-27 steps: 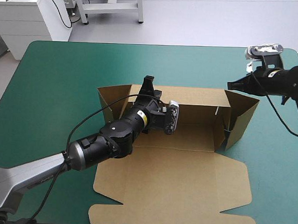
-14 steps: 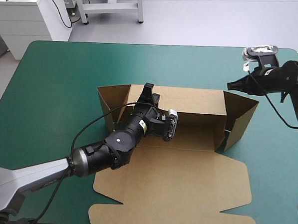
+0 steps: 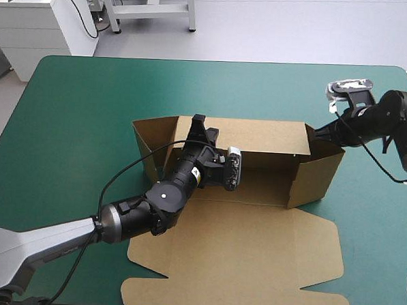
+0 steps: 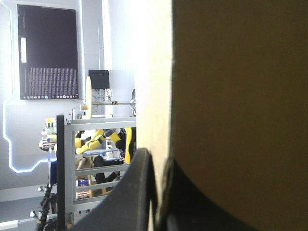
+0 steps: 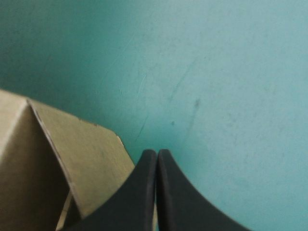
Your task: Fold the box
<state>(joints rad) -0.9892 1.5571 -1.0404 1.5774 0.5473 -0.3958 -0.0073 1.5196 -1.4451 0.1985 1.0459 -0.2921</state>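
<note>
So the box (image 3: 239, 253) sits about in the middle of the teal-green cover (image 3: 83, 112), half built. The back wall and both end walls are up, and the lid part lies flat toward the near edge. The left gripper (image 3: 203, 128) reaches in over the tray floor to the back wall, toward its left end, and pinches the top edge. In its wrist view the two black fingers (image 4: 137, 192) are nearly together with brown board sandwiched between them, so it's clamped on the box (the board stands upright ahead of it and fills most of that view). The right gripper (image 3: 316, 132) is at the far corner of the right end wall, on the outside of the box. Its fingers are pressed together into one point, with a corner of board right beside the tip and bare cover ahead. I can't tell from either view whether that tip actually touches the wall or is only just beside it.
</note>
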